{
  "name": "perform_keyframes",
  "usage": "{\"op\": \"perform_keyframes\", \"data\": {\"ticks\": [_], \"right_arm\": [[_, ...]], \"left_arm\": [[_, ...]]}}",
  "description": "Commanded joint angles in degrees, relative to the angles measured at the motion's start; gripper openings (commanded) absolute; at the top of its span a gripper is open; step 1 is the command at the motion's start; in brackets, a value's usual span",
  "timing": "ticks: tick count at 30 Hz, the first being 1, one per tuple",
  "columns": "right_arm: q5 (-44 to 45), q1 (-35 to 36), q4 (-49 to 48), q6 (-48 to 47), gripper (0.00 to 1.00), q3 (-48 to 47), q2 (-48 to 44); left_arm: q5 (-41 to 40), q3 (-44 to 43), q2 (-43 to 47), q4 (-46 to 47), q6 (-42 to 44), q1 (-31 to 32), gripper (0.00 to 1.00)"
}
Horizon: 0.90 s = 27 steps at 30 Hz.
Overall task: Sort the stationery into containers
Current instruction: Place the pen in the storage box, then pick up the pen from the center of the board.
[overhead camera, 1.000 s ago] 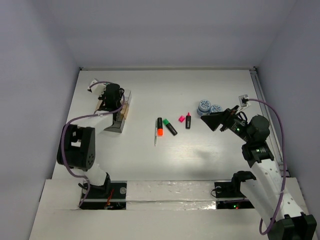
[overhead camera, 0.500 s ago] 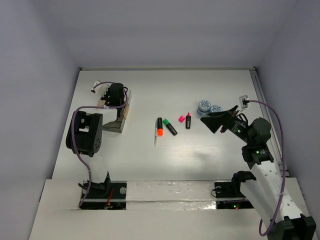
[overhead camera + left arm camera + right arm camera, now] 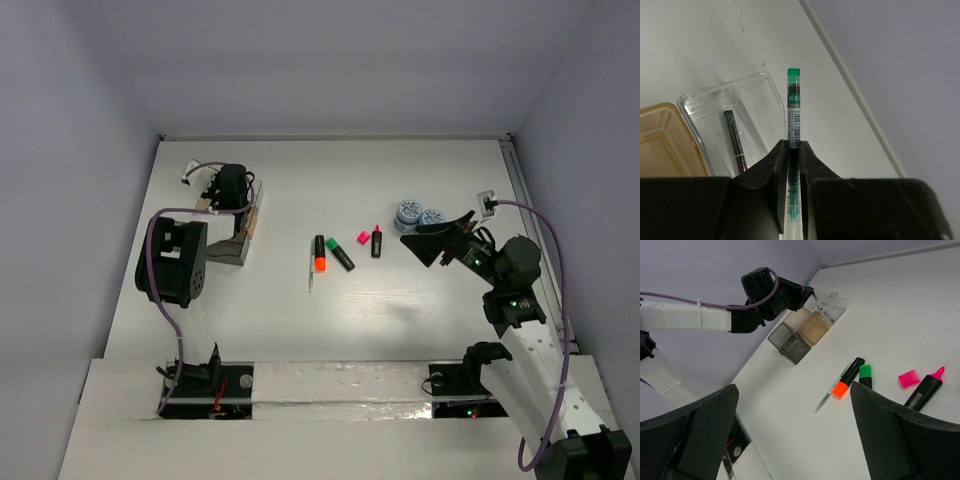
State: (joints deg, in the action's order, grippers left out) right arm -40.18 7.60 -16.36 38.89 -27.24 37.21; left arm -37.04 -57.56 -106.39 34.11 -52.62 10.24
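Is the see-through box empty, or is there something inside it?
Not empty. In the left wrist view, a dark pen lies flat inside the clear box, beside the tan box.

White table spread wide here, with pale lilac walls closing in on three sides. A thin rail runs down the right edge, and a glossy white strip crosses the near edge. Up close, faint dark scuffs fleck the tabletop.
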Motion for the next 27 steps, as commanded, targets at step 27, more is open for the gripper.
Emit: {"op": "perform_keyframes", "data": {"ticks": [27], "right_arm": [[-0.16,0.4,-2.54,-0.22,1.0,-0.27,0.23]], "left_arm": [[0.11,15.45,26.75,2.91,17.47,23.22,0.39]]}}
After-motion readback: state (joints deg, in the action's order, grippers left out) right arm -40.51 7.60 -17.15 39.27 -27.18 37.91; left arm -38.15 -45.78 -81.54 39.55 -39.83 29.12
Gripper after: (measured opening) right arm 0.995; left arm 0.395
